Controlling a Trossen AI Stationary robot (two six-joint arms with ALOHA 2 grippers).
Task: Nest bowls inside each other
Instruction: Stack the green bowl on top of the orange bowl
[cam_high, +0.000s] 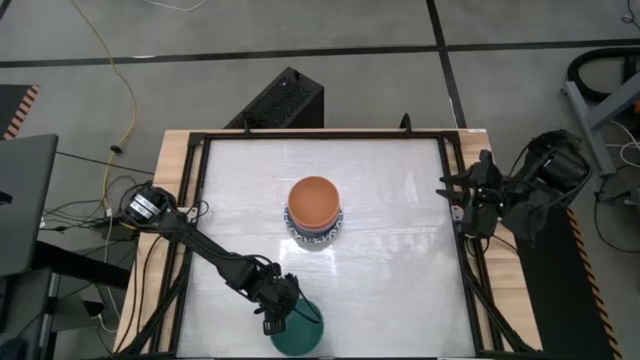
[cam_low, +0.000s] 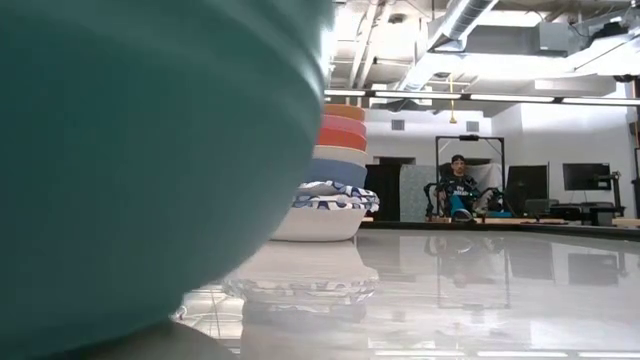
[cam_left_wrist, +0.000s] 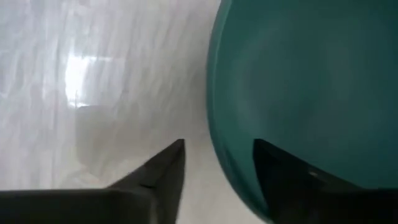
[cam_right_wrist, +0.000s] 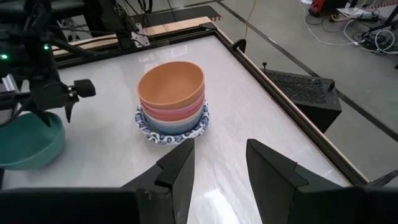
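Left pincer (cam_high: 283, 318) straddling green bowl (cam_high: 300, 332) rim, grasp undetermined, near tabletop (cam_high: 400, 290) front edge, bowl stack (cam_high: 314, 212) at centre, right pincer (cam_high: 452, 195) released, empty, at right edge

No readable text, label or number shows anywhere

This is a robotics lab or research workshop rather than a home. The white surface (cam_high: 400, 200) sits in a black metal frame (cam_high: 455, 180) on a wooden base, standing on a grey concrete floor (cam_high: 300, 30) with loose cables (cam_high: 120, 70) trailing across it. Across the room, exposed ducts (cam_low: 450, 40) and strip lights (cam_low: 500, 98) run along an open ceiling. A seated person (cam_low: 460, 190) is at another dark robot rig, with monitors (cam_low: 585, 177) and desks close by. A black box with a vented face (cam_high: 283, 100) stands on the floor beside the surface.
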